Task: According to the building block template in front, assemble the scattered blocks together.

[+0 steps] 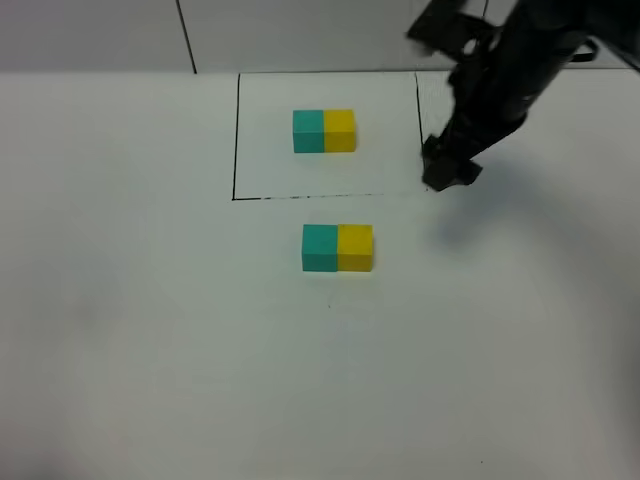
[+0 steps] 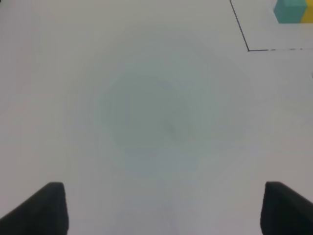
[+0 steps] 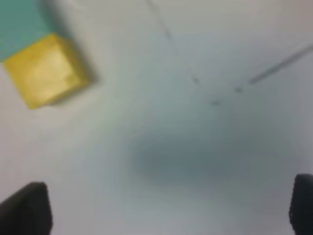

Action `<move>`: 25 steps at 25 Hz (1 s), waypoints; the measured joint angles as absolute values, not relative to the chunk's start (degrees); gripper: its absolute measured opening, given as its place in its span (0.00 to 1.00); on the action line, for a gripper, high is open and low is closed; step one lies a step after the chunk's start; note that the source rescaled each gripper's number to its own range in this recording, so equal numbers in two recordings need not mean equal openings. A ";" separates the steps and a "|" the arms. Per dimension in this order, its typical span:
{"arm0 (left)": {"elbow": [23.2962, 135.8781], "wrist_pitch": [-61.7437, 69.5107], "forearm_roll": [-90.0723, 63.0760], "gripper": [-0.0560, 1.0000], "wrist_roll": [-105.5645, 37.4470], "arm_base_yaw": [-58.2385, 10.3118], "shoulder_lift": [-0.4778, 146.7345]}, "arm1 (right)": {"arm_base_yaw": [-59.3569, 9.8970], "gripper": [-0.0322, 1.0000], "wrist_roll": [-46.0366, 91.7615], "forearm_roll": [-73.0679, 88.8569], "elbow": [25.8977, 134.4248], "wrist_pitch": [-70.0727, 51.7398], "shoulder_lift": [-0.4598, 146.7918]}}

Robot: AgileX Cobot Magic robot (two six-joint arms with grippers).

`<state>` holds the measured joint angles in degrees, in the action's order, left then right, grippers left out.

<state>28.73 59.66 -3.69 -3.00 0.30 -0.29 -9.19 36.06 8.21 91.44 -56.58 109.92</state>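
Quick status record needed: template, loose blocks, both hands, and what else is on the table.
template: teal-yellow bar inside the drawn black rectangle
loose blocks: teal cube and yellow cube side by side, touching, teal on the left, matching the template
right hand: open, empty, above the rectangle's right corner
left hand: open, empty, over bare table
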 joint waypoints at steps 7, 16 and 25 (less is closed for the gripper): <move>28.73 59.66 -3.69 0.82 -3.00 0.30 -0.29 | 2.19 1.00 26.06 9.56 71.65 -46.31 91.80; 28.73 59.66 -3.69 0.82 -3.00 0.30 -0.29 | 5.56 1.00 17.23 10.40 59.59 -45.62 67.94; 28.73 59.66 -3.69 0.82 -3.00 0.30 -0.29 | 5.56 1.00 12.91 10.34 42.46 -50.17 40.98</move>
